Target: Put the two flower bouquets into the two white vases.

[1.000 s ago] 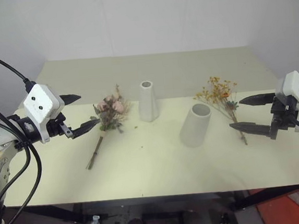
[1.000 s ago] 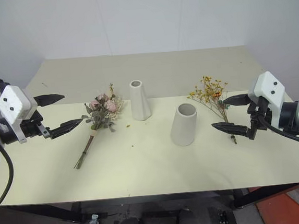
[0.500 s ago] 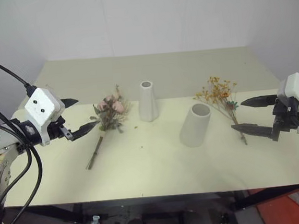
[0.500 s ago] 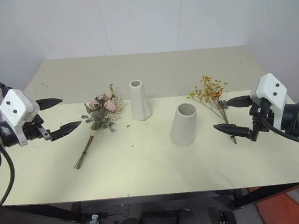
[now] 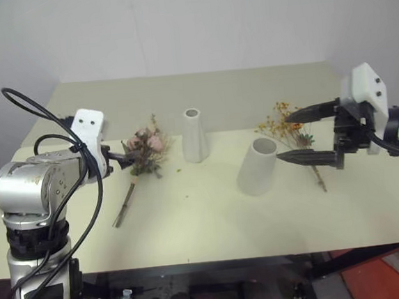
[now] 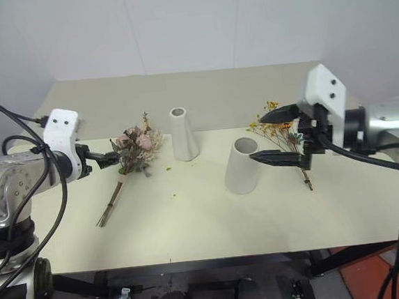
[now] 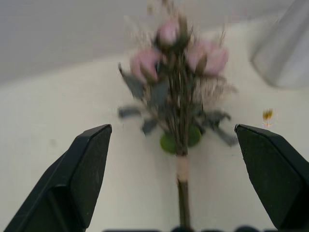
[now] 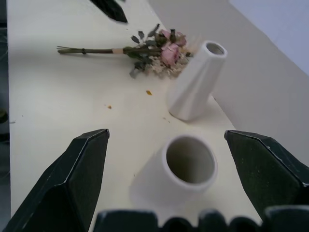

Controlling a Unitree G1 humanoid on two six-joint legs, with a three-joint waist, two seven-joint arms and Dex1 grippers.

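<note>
Bare desk lies open in front of both vases. The slim vase and stout vase stand apart, between the rose bouquet and yellow bouquet.

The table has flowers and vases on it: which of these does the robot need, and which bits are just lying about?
Needed:
pink rose bouquet
yellow-orange bouquet
slim white vase
stout white vase

Just lying about:
small fallen crumbs of flower on the table
</note>
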